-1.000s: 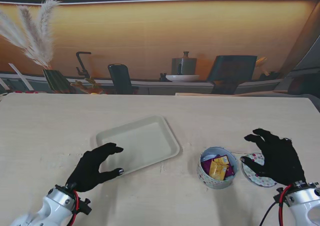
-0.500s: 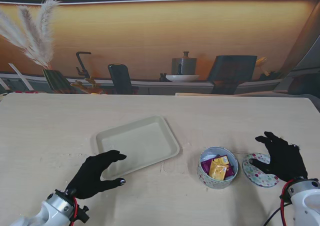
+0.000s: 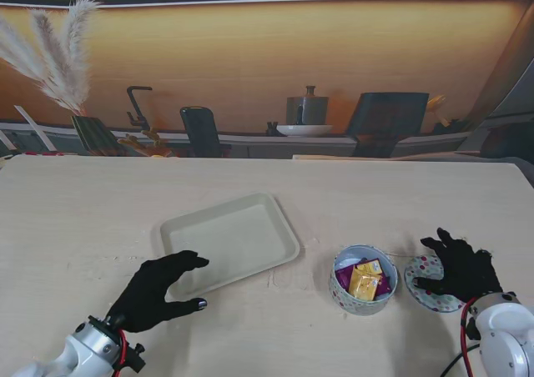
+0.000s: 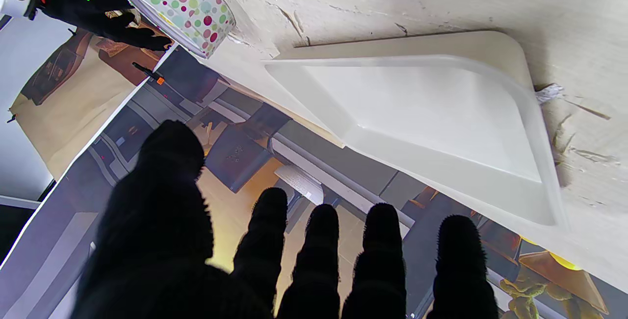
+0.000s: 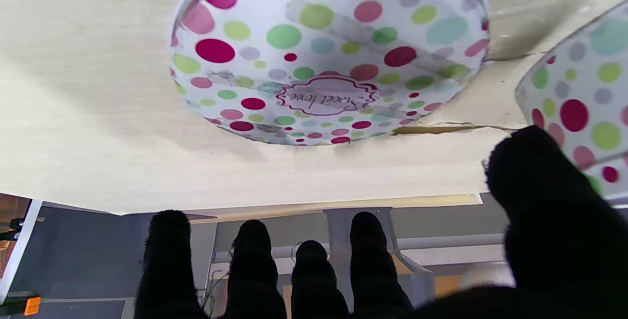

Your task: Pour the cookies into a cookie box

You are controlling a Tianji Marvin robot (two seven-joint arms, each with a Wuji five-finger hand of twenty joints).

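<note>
The stand camera sits high behind the arms and looks down and forward across the whole surface [image 3: 100, 218] to the back wall. Both hands enter at its lower corners, the left hand [image 3: 158, 289] and the right hand [image 3: 461, 268].

The left wrist camera looks out along its fingers [image 4: 319, 260], upside down, close over the tray [image 4: 422, 113]. It also catches the cookie box [image 4: 181, 5] and the other hand, both seen from the stand too.

The right wrist camera, likewise inverted, sits very near the dotted lid [image 5: 324, 54], with the box at its right edge.
</note>
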